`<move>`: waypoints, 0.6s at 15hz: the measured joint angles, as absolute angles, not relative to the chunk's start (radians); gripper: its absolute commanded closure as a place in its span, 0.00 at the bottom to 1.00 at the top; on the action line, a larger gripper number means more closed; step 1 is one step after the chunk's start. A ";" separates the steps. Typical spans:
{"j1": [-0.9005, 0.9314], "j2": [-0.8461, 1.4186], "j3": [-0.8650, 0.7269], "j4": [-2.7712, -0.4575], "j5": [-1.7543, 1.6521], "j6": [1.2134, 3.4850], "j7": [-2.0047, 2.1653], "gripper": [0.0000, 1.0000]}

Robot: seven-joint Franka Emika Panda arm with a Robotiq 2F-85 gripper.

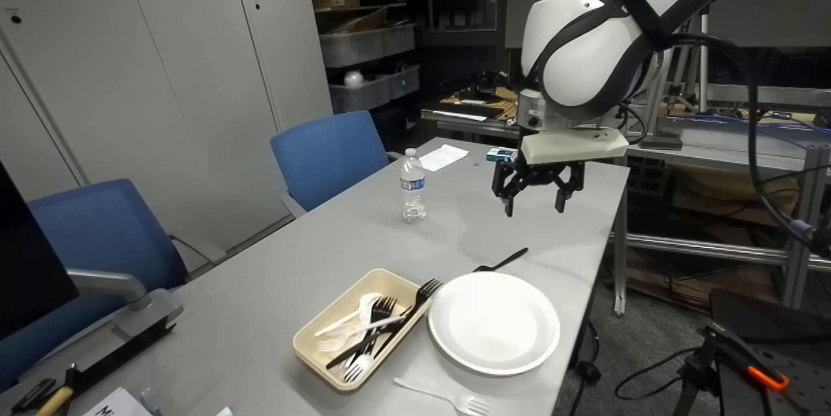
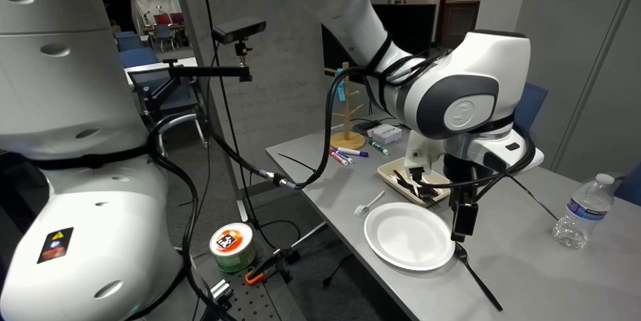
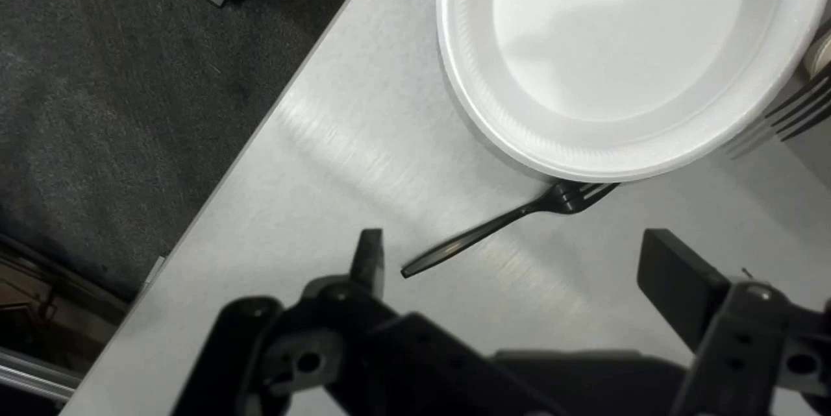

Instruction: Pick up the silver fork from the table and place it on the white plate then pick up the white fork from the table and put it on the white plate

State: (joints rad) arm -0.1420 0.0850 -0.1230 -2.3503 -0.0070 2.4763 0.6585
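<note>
The silver fork, which looks dark grey to black, lies on the light grey table (image 1: pixel 363 244) in both exterior views (image 1: pixel 509 258) (image 2: pixel 482 283) and in the wrist view (image 3: pixel 480 233). Its tines reach the edge of the round white plate (image 1: pixel 495 324), and some tips are hidden by the rim. The plate also shows at the wrist view's top (image 3: pixel 617 33). The white fork (image 1: pixel 441 395) lies on the table beside the plate and tray in both exterior views (image 2: pixel 369 204); it is out of the wrist view. My gripper (image 1: pixel 534 207) is open and empty above the table near the silver fork's handle end (image 3: pixel 513 234).
A tan tray (image 1: pixel 315 365) with several black and white utensils stands beside the plate; a black fork sticks out over its rim. A water bottle (image 1: pixel 413 192) stands further along the table. Markers (image 2: pixel 345 154) and a wooden stand (image 2: pixel 346 139) are at the far end.
</note>
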 measured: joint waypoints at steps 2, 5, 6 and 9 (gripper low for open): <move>-0.142 0.092 -0.128 -2.348 -0.003 2.479 0.662 0.00; -0.142 0.092 -0.128 -2.345 -0.001 2.479 0.664 0.00; -0.142 0.092 -0.128 -2.345 0.000 2.479 0.664 0.00; -0.142 0.097 -0.128 -2.346 0.003 2.479 0.666 0.00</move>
State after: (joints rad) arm -0.1415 0.0969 -0.1280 -2.3457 0.0030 2.4788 0.6656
